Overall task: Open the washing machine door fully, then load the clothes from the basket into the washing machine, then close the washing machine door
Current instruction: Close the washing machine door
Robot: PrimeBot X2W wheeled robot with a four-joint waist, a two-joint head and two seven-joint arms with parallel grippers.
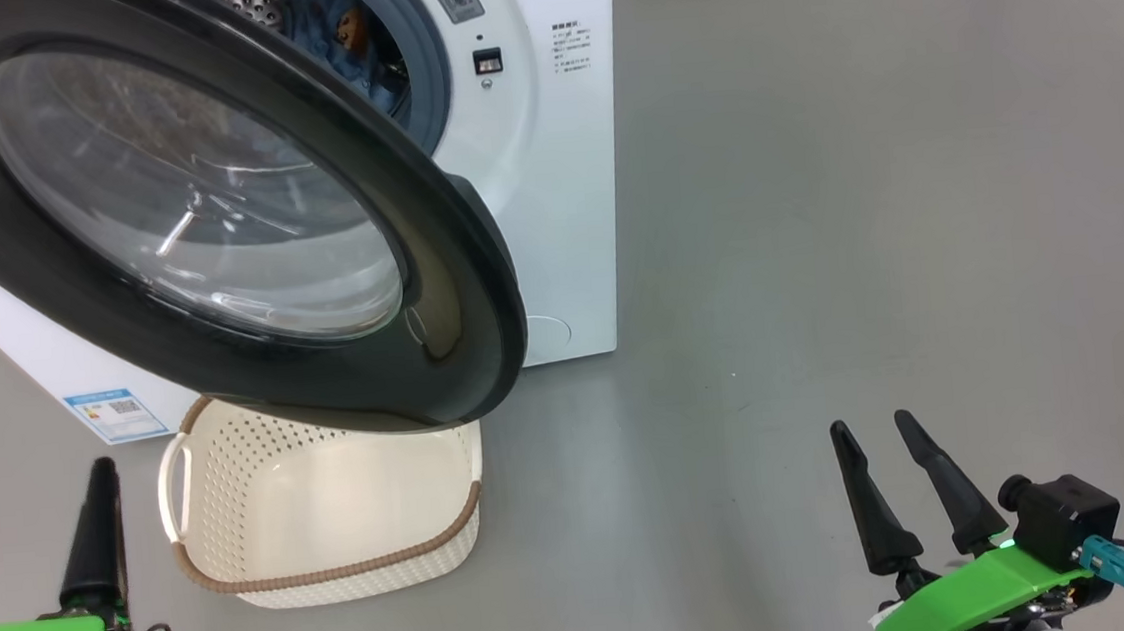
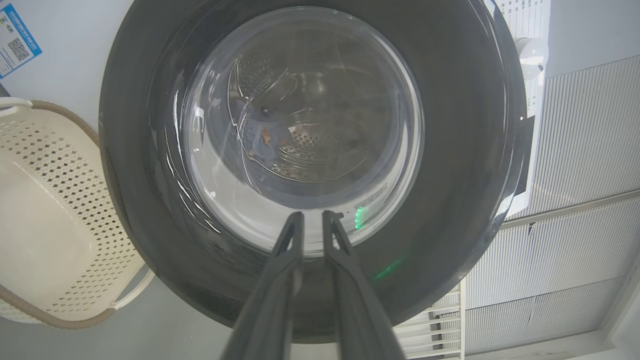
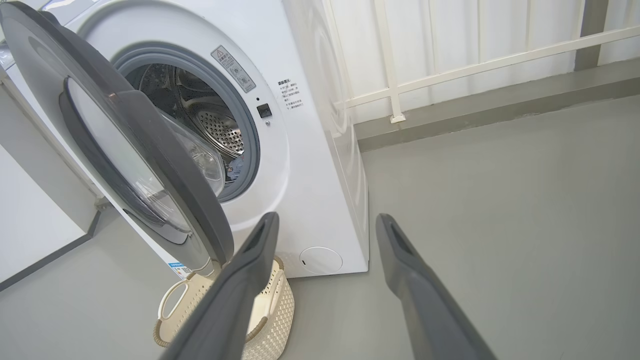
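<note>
Glossy black rim, bulging clear glass: large round washing machine door [image 1: 465, 293], standing part-open, its lower edge overhanging the basket in the head view.
White boxy front-loading washing machine [image 1: 553, 206], on the grey floor [image 1: 862, 181]; perforated steel drum [image 3: 220, 131] exposed.
Light blue bear-print clothes [image 1: 340, 42]: inside the drum, close to the grey-blue rubber gasket [image 1: 430, 75].
Cream perforated plastic basket [image 1: 341, 572], brown woven-look rim: empty, just in front of the machine.
Left gripper [image 2: 312, 217]: fingers narrow, a slim gap, holding nothing, aimed at the door glass.
Right gripper [image 1: 869, 422]: fingers wide, empty, well apart from the machine.
Judged stage: loading done, closing due.
Hazards: fabric near the gasket may get pinched and block the latch; narrow fingers may slide off the curved glass; the door may scrape the basket.
</note>
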